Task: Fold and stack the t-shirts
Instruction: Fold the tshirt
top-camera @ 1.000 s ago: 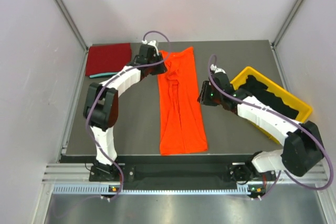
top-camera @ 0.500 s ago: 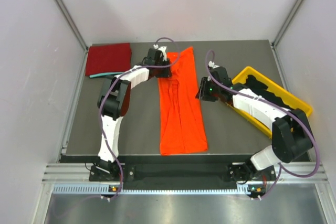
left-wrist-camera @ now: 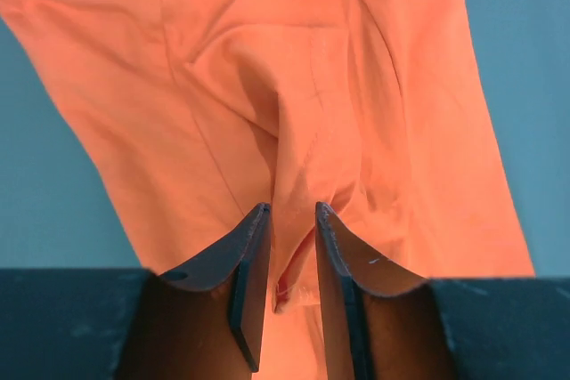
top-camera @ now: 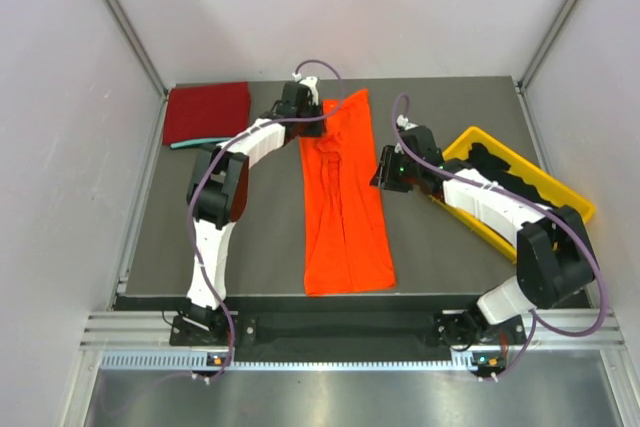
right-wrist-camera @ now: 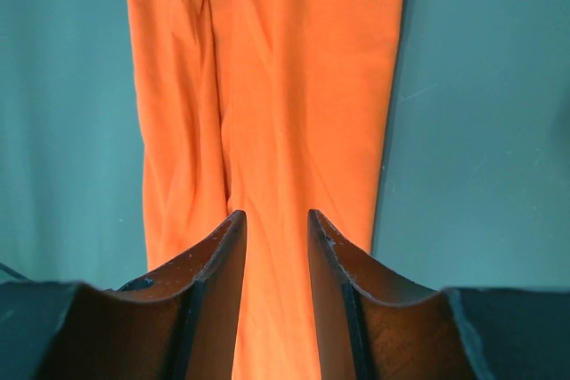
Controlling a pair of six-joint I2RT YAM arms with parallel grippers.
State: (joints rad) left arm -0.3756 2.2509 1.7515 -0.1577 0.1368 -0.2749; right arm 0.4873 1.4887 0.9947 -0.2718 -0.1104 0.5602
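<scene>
The orange t-shirt (top-camera: 345,202) lies folded into a long narrow strip, smooth at its near end and creased at the far end. A raised ridge of its cloth runs in between the left fingers (left-wrist-camera: 249,273), and its flat part lies under the right fingers (right-wrist-camera: 218,282). The dark red t-shirt (top-camera: 207,112) lies folded flat, well left of the left fingers. A teal t-shirt (top-camera: 190,144) shows as a sliver at its near edge. The black t-shirts (top-camera: 510,182) lie heaped to the right of the right fingers.
</scene>
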